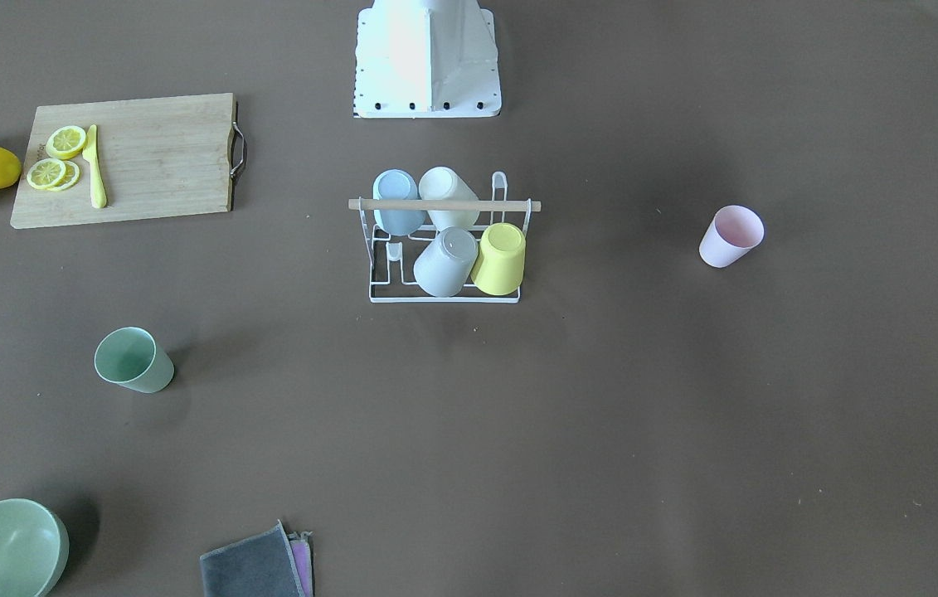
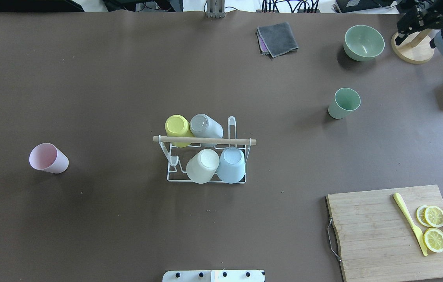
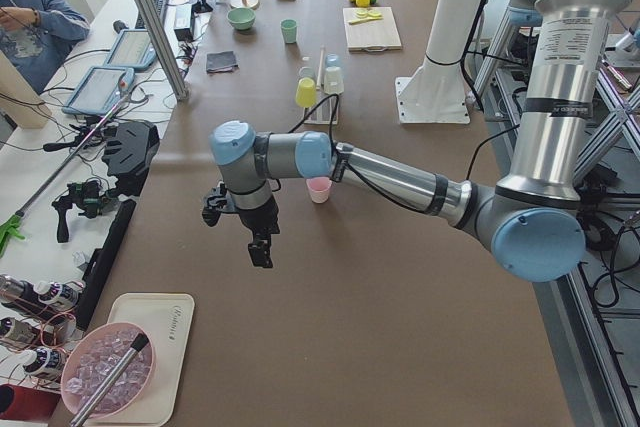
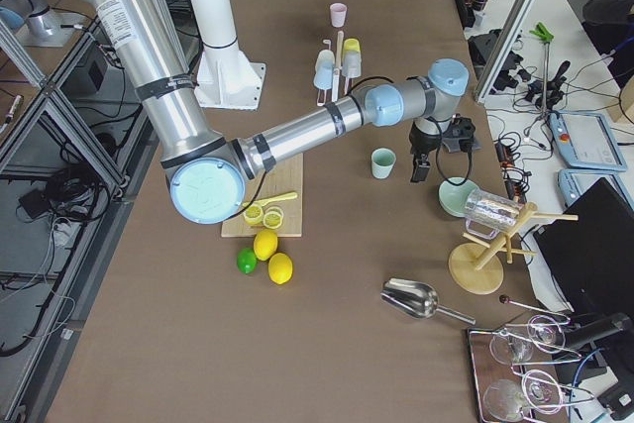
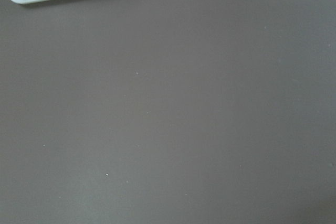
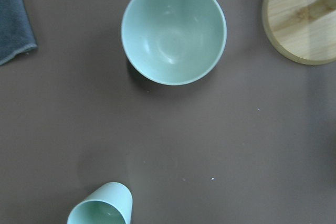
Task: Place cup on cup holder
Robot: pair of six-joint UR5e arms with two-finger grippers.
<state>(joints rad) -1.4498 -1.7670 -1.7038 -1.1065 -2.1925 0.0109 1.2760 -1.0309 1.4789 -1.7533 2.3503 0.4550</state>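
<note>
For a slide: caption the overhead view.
White wire cup holder with four cups; pink plastic cup, green plastic cup outside.

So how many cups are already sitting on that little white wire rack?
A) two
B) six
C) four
C: the cup holder carries a yellow cup, a grey cup, a cream cup and a blue cup, while the pink cup and the green cup stand on the table.

Silver tubular arms, pale blue joint caps, black jaws, white printed label, white bolted pedestal.
</note>
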